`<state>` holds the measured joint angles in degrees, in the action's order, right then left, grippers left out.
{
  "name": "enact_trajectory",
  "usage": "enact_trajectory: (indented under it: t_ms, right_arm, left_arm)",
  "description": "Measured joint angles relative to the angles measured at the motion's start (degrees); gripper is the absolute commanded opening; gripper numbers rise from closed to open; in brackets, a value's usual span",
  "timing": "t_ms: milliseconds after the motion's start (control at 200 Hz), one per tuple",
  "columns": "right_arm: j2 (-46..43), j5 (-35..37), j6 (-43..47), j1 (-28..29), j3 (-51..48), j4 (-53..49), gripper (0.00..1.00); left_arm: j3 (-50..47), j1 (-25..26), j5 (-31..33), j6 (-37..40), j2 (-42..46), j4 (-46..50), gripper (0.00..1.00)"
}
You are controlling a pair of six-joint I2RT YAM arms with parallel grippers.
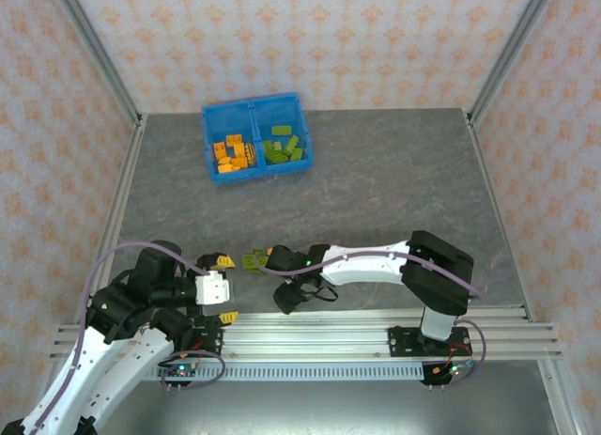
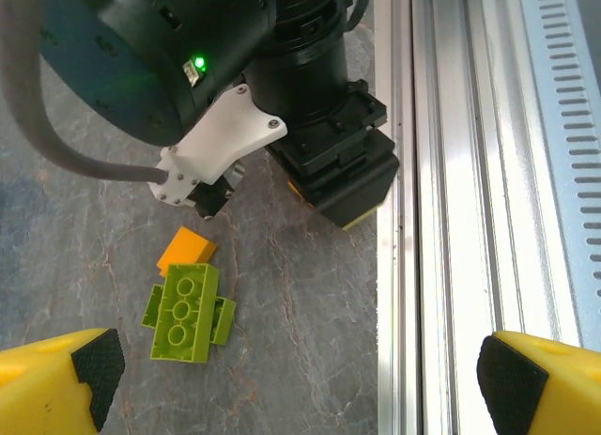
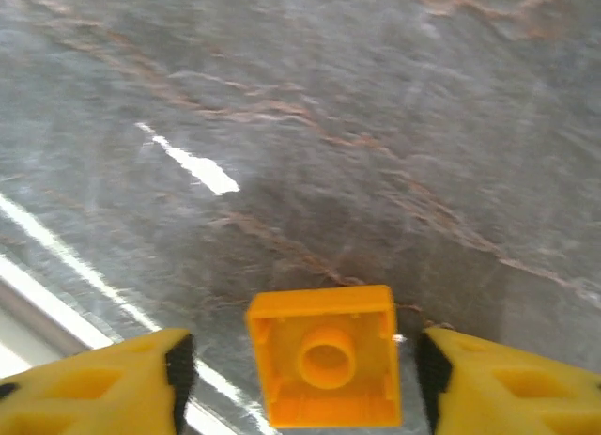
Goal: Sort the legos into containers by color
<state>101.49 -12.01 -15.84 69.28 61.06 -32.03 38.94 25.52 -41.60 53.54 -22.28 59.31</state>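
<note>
Top external view: the blue bin sits at the worktop's far edge, with orange bricks in its left compartment and green in its right. By the near edge, the left claw gapes wide and empty. The right claw straddles an upturned orange brick, its pads not touching. This looks like the pickup step; next it should pinch, lift and carry the brick to the left compartment.

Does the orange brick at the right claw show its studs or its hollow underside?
Underside: the brick shows a hollow with one round tube, no studs, between the fingers of the right claw.
</note>
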Motion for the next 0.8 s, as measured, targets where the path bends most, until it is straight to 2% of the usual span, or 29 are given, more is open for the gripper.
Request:
enact_trajectory:
  t_ms: [65,170,345,485,556,651,726,801]
  right_arm:
    - [0.5,1.6,0.1,-0.1,0.4,-1.0,0.42]
    - [0.8,3.1,0.2,0.0,0.8,-2.0,0.28]
    - [-0.5,3.7,-0.4,0.0,-0.1,-0.8,0.25]
    - [-6.4,4.1,-1.3,-1.8,-1.2,1.6,0.24]
    - [-11.3,4.0,-1.5,-4.8,-1.0,4.2,0.25]
    - [-16.0,4.3,-1.4,-9.7,2.0,7.9,0.25]
    - [-15.5,4.9,-1.2,-12.7,7.5,11.1,0.26]
    - [-11.2,5.4,-0.7,-14.6,15.6,13.8,0.25]
  left_arm:
    - [-0.1,0.0,-0.1,0.9,0.0,0.0,1.0]
    - [-0.7,0.0,-0.5,2.1,0.0,-0.4,1.0]
    - [-1.7,0.0,-1.6,3.2,-0.3,-1.8,1.0]
    - [-2.8,0.0,-1.5,1.0,1.2,-6.9,1.0]
    - [-3.9,0.0,-0.3,-3.0,2.8,-11.2,1.0]
    - [-5.8,0.0,5.1,-11.9,4.0,-19.0,1.0]
    - [-6.7,0.0,10.9,-19.9,4.0,-24.9,1.0]
    - [-6.9,0.0,17.0,-27.2,4.0,-29.3,1.0]
